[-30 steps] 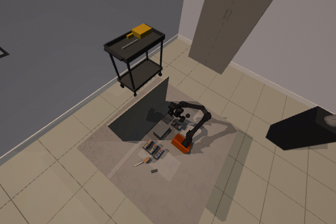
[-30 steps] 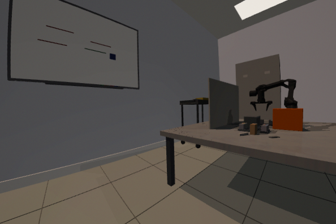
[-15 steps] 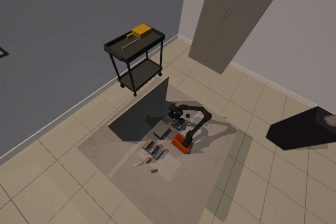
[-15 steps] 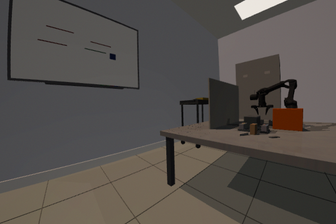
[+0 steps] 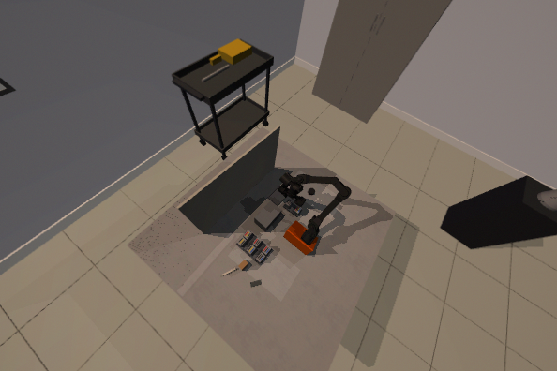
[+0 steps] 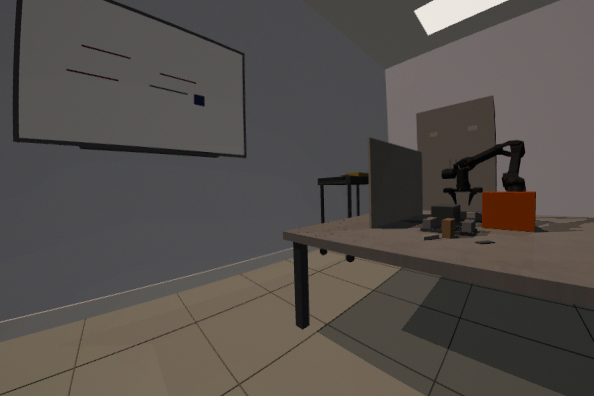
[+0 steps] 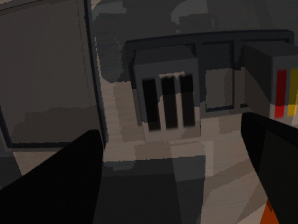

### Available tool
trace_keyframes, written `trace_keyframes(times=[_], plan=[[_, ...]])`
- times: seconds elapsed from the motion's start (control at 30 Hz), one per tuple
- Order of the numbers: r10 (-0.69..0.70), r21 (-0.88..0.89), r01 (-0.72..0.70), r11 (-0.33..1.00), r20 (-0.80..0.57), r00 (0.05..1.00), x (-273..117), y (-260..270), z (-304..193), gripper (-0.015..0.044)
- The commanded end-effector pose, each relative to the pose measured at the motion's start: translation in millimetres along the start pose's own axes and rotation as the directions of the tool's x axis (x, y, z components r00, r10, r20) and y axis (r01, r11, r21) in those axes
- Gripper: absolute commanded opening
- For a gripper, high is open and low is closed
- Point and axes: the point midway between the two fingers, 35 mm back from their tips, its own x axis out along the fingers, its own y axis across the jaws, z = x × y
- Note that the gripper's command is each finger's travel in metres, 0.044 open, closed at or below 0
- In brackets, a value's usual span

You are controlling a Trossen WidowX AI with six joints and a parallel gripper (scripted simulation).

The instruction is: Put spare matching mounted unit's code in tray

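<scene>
Gripper (image 5: 295,197) (image 6: 463,204) (image 7: 172,131) partly spread, nothing pinched, I hover over the dark rack (image 5: 293,212) (image 7: 215,36); the black-barred spare (image 7: 167,100) sits in its end bay, ahead of the gap between my tips, so I likely need a slight forward shift.

The gripper (image 5: 292,197) (image 6: 462,203) (image 7: 172,131) is being held pointing down, its fingers being held partly apart, while the bent arm (image 5: 328,208) (image 6: 516,162) is being held higher.
</scene>
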Motion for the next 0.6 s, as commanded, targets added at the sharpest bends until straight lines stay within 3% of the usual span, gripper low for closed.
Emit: trace_keyframes(times=[0.0, 0.57], plan=[[0.000, -0.006, 0.000, 1.000, -0.002, 1.000, 6.6, 0.6, -1.2, 0.0300], [0.000, -0.006, 0.000, 1.000, -0.003, 1.000, 34.3, 1.9, -2.2, 0.0300]])
